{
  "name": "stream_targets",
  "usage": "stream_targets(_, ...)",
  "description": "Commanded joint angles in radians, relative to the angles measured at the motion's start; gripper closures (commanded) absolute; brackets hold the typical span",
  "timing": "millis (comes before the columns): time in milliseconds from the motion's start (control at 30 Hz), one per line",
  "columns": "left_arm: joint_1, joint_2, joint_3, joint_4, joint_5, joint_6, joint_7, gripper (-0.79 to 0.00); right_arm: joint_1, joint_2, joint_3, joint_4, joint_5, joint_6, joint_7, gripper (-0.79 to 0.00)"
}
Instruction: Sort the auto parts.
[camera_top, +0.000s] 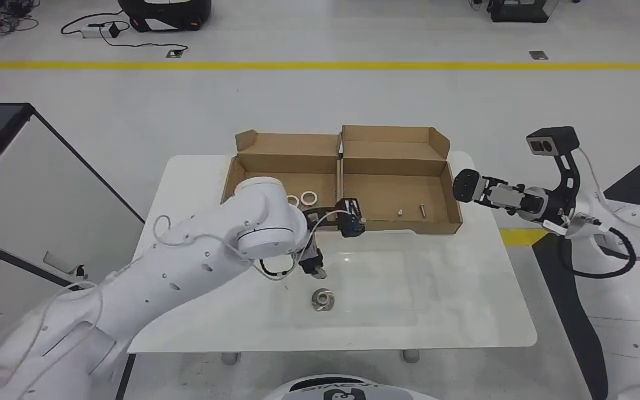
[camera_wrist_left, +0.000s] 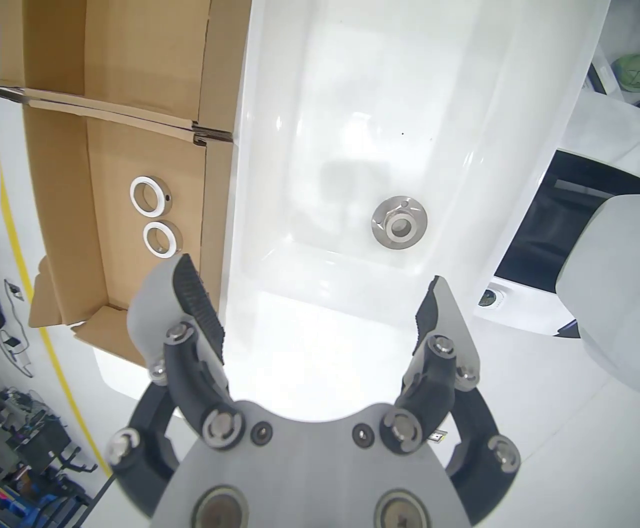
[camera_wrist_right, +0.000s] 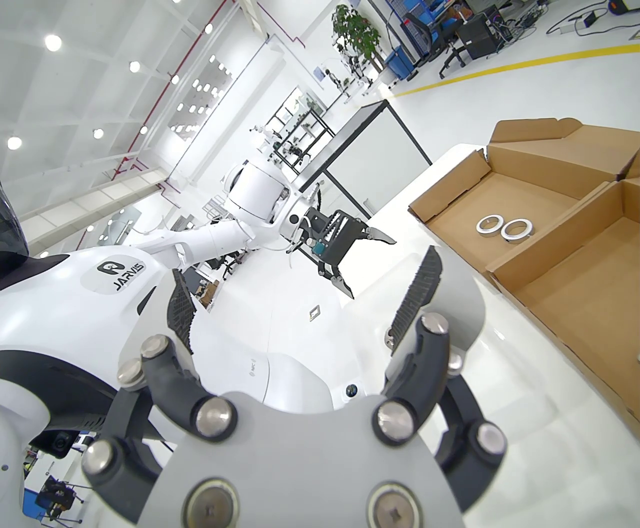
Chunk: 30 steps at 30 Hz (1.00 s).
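Left gripper (camera_wrist_left: 310, 280) open and empty over the white tray (camera_wrist_left: 280, 150)
Its jaws stand wide apart, pointing down. Just ahead of them the flanged metal disc (camera_wrist_left: 399, 222) lies flat in the tray, untouched. Beyond one fingertip a cardboard wall stands between the jaws and two rings (camera_wrist_left: 146, 195), which lie side by side in the cardboard box (camera_wrist_left: 65, 165). The right gripper (camera_wrist_right: 305, 270) – jaws also apart, empty – is held sideways off the second box's (camera_top: 395, 165) outer end, well apart from the disc.
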<state>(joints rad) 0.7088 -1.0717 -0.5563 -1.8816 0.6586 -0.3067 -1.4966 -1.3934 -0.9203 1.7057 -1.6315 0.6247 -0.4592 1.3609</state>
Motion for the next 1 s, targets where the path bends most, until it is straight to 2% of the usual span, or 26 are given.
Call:
stream_targets(0,0.0,0.0,0.0,0.0,0.0,0.0,0.0,-0.785,0.0,0.0,0.0,0.0,0.0,0.0,0.0,-0.785)
stream_targets(400,0.0,0.0,0.0,0.0,0.0,0.0,0.0,-0.785,0.0,0.0,0.0,0.0,0.0,0.0,0.0,-0.785)
stream_targets(500,0.011,-0.002,0.008,-0.001,-0.01,-0.016,0.029,-0.785,0.0,0.0,0.0,0.0,0.0,0.0,0.0,-0.785)
stream_targets(567,0.0,-0.008,0.024,0.003,-0.023,-0.014,-0.002,-0.785,0.0,0.0,0.0,0.0,0.0,0.0,0.0,-0.785)
stream_targets(667,-0.041,-0.023,0.08,0.015,-0.043,0.023,-0.039,-0.785,0.0,0.0,0.0,0.0,0.0,0.0,0.0,-0.785)
stream_targets(967,-0.195,-0.072,0.245,0.117,-0.19,0.077,-0.039,-0.785,0.0,0.0,0.0,0.0,0.0,0.0,0.0,-0.785)
